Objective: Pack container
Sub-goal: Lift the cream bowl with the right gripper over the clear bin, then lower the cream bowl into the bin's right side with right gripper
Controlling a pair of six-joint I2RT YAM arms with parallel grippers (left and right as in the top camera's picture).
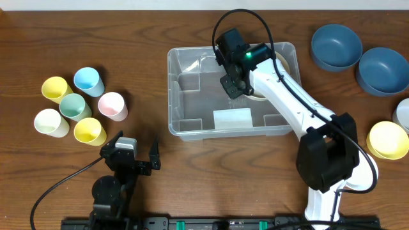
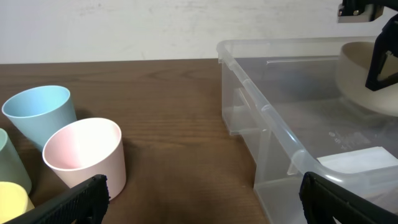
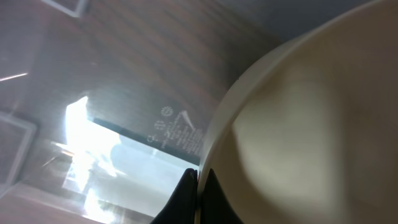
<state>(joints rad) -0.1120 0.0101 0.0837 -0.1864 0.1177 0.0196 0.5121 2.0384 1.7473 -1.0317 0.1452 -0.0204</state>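
Woodgrain table [image 1: 192,182] under container [image 1: 172,89] (white wall [image 2: 124,28])

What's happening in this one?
The right arm reaches into the clear container, its jaws shut on the rim of a cream bowl inside it. The left arm rests near the pastel cups, jaws open, holding nothing. Two blue bowls and a yellow bowl sit on the table outside the container.

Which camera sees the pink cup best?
The left wrist view: the pink cup stands close and large, upright. Overhead shows it small from above among other cups. The right wrist view misses it.
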